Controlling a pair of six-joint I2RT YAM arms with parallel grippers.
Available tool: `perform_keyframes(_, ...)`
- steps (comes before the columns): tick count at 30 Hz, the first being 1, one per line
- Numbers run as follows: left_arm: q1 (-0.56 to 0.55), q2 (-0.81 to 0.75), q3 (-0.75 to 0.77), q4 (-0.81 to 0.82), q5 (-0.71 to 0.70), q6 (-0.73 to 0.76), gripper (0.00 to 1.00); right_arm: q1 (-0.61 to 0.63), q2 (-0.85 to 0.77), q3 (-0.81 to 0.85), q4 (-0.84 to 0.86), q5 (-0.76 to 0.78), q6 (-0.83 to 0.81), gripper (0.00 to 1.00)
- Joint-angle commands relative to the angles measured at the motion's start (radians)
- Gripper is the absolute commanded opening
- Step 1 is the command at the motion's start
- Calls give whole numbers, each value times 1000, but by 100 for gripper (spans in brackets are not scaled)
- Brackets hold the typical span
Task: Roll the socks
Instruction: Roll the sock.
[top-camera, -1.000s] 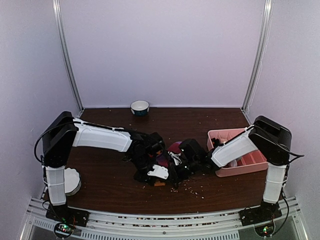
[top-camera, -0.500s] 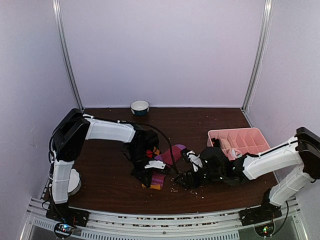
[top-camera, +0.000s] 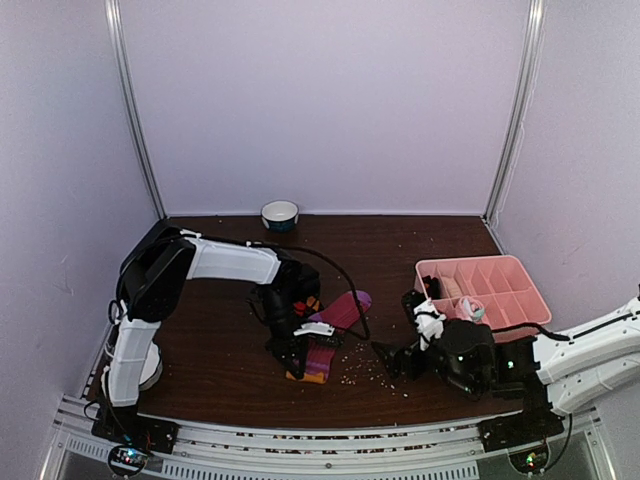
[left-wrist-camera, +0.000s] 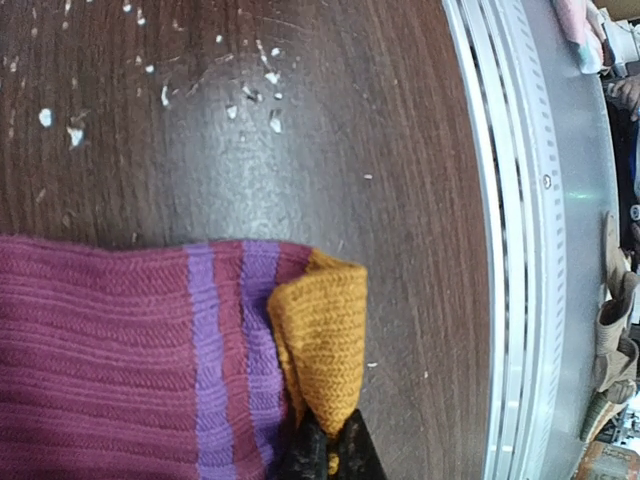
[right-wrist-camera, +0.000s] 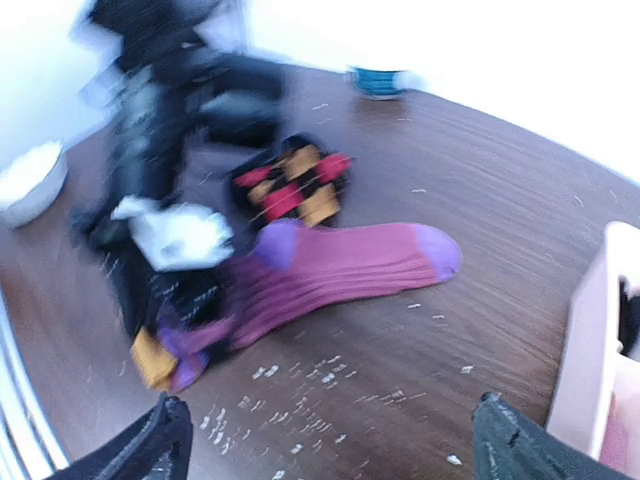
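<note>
Worktop (top-camera: 220, 340) action, starting at the far left edge, where a white bowl (top-camera: 148, 365) sits beside the left arm's base. The left arm reaches in over the dark wood and its left claw (top-camera: 297, 362) is down low on the fabric. From the left wrist view that claw (left-wrist-camera: 325, 455) is pinched shut, and it has the orange end of the striped sock (left-wrist-camera: 100, 350), which is folded back over the purple bands.

The striped sock (top-camera: 335, 315) lies flat on the wood, running from that gripped end near the front edge up and away to its purple toe on the right. Just behind it, touching near the purple heel patch, sits the argyle sock (right-wrist-camera: 290, 185), bunched, black with red and orange diamonds. From above it is mostly hidden under the left arm, with only a flash of colour (top-camera: 312, 303) showing.

Far back by the wall stands a blue-and-white bowl (top-camera: 280, 214). Pale crumbs (top-camera: 365, 370) are scattered across the wood just right of the socks.

Now the right claw (top-camera: 395, 330): it is raised above the wood, near the crumbs and clear of both socks. In its own wrist view the right claw (right-wrist-camera: 330, 420) is spread wide, with nothing between the tips. Further right sits the pink tray (top-camera: 500, 275), with a pale pink-and-white bundle (top-camera: 470, 308) in a front compartment.
</note>
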Motion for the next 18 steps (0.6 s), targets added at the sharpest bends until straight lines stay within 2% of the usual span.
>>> perform_keyframes(1,11,48,54,-77,38,-3,2,176,134,38,13,42,-277,92)
perform_keyframes(4,12,77,91,-93,27,-29,3,232,256,86,60,-44,-366,86)
perform_keyframes(12,13,116,119,-117,5,-46,3,222,545,302,119,-169,-590,66)
perform_keyframes(18,13,123,124,-123,6,-41,4,137,669,413,83,-329,-635,41)
